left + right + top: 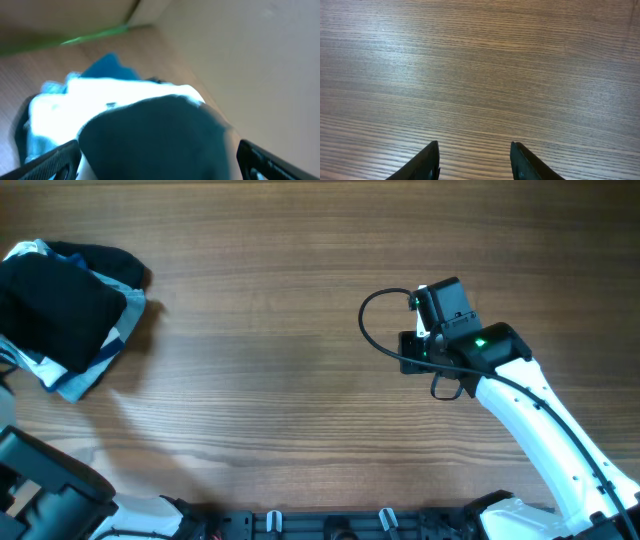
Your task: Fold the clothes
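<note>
Left gripper (157, 161): jaws spread wide, one fingertip on each side of the black shirt (155, 132). Nothing looks pinched as far as the blurred wrist view shows, so it reads as let go, not gripping. Shirt sits as a compact dark bundle on top of the pile (112, 340), over a white garment (125, 95) and a light-blue garment (80, 385) whose edges stick out from under it. Right gripper (476, 160): jaws part-way apart, empty, hovering over bare table (480, 60), well apart from the pile. Progress, judged: folding looks essentially done. Shirt is bundled and stacked, and no loose garment lies on the table away from the pile. Bundle isn't crisp though; one dark lobe bulges past the pile's far edge, and it's unclear whether that's a sleeve or another dark piece. Probably left: left arm lifts clear of the pile without dragging the top layer, maybe a tidy-up of that lobe.
</note>
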Action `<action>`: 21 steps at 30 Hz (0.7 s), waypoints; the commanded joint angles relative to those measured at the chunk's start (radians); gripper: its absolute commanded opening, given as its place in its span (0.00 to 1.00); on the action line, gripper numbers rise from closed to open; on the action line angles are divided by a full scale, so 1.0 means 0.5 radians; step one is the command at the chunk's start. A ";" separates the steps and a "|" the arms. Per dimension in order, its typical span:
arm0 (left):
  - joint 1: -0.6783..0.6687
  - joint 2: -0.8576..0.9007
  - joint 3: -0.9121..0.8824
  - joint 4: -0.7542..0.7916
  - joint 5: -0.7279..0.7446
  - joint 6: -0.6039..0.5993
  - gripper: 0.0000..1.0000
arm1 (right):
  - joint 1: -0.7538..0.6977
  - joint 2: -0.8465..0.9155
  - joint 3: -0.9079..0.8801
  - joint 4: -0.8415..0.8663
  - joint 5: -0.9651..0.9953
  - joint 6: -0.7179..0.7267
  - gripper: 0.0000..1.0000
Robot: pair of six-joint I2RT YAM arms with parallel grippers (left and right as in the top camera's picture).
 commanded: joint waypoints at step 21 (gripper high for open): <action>-0.153 0.871 0.743 -0.729 0.146 0.127 1.00 | -0.006 -0.030 0.027 -0.016 0.034 0.021 0.47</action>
